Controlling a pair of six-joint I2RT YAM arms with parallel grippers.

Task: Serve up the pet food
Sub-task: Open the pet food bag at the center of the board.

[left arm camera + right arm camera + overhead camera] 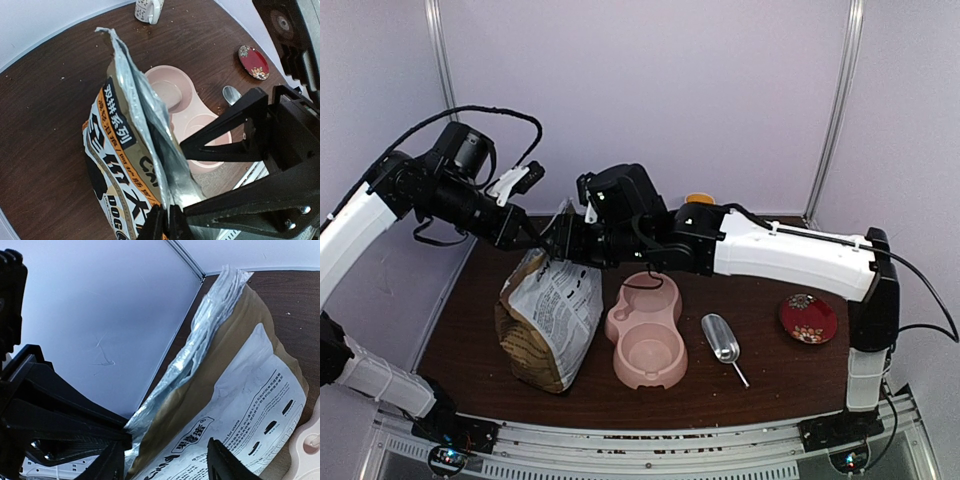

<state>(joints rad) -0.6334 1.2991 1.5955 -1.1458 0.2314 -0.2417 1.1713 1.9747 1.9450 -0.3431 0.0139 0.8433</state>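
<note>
The pet food is not visible; judge it to lie inside the upright dog-food bag, below both claws. Your left claw pinches the bag's foil lip. Your right claw, nearer the pink double bowl, stands jaws apart astride that lip, whose seam runs lengthwise away from it.

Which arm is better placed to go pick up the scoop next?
Right. The scoop lies on its side, right of the bowl, and the right pincer is open; the left pincer is shut on the bag at its top edge.
</note>
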